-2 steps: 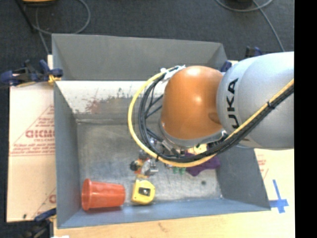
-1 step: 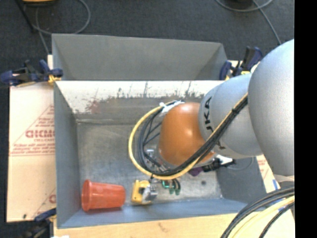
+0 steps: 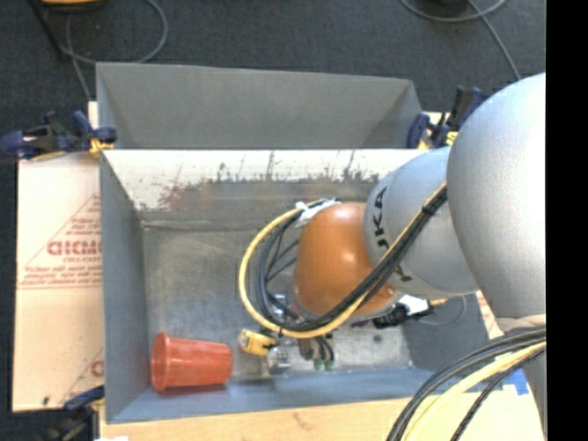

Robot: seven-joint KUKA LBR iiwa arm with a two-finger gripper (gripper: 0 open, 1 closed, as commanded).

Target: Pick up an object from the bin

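Where the floor meets the near wall at lower left of the bin point(image 3: 188, 265), a red-orange cup point(image 3: 190, 363) lies on its side, wider end to the left, untouched. Right of it, with a small gap, is a yellow piece point(image 3: 253, 341); can't tell if it is loose or part of the wrist. Just right of that, at lower centre of the frame, the gripper point(image 3: 294, 352) is down near the floor, close to the near wall. Its tip is hidden in dark hardware, so released or clenched: cannot tell, and nothing is seen held. Above it is the orange cover point(image 3: 333, 255), with yellow and black cables point(image 3: 246, 269) looped round its left side. The grey arm point(image 3: 478, 209) fills the right of the frame. The cup is apart from the gripper.
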